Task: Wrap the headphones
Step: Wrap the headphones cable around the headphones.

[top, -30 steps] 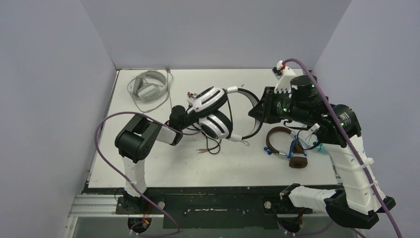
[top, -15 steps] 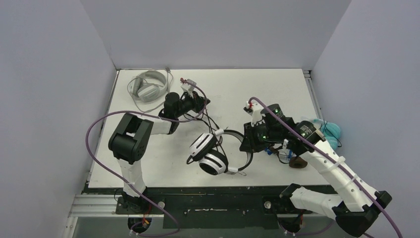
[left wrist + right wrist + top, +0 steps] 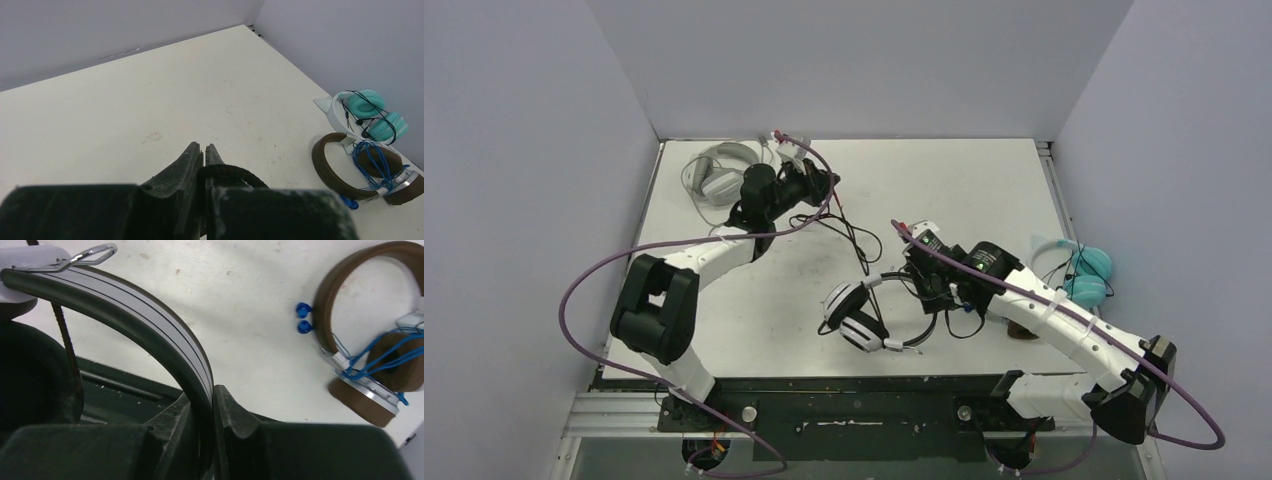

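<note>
White surface (image 3: 984, 180): right jaws clamped tight on the striped headband (image 3: 150, 315) of the black-and-white corded over-ear headphones (image 3: 856, 318) at the near edge, left jaws pinched shut on their thin black cable (image 3: 232, 171) far-left, so the cable runs diagonally between both.

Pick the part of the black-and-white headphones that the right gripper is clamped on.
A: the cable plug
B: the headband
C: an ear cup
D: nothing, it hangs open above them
B: in the right wrist view the right gripper has its fingers closed on the striped headband of the black-and-white headphones, while the left gripper pinches their black cable.
</note>
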Available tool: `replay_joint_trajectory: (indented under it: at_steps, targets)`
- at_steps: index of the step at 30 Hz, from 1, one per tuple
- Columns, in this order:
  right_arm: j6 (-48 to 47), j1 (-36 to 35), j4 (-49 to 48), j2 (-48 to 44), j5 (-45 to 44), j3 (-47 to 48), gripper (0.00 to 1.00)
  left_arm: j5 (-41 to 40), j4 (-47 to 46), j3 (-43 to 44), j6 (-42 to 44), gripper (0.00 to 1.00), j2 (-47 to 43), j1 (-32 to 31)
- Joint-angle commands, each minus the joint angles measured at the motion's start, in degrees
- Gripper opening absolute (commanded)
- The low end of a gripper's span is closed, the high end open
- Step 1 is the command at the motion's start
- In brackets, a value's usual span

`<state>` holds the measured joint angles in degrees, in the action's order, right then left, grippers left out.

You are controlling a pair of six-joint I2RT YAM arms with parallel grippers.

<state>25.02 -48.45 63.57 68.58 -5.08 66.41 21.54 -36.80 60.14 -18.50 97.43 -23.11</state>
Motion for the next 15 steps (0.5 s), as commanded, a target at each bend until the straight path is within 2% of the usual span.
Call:
replay_joint_trajectory:
  at_steps: [1, 9, 15]
  targets:
    - [1.93, -0.51, 3.66, 1.66, -7.86, 0.08, 0.0, -5.15, 3.88, 1.42, 1.87, 0.0, -6.05, -0.33]
    - [6.07, 0.28, 4.53, 6.9, -20.91, 2.03, 0.0, -9.01, 15.81, 4.44, 5.38, 0.0, -11.03, -4.45]
    - [6.52, 6.38, 1.73, 9.81, -28.26, 1.73, 0.0, -10.24, 23.08, 6.68, 7.33, 0.0, -13.91, -7.09]
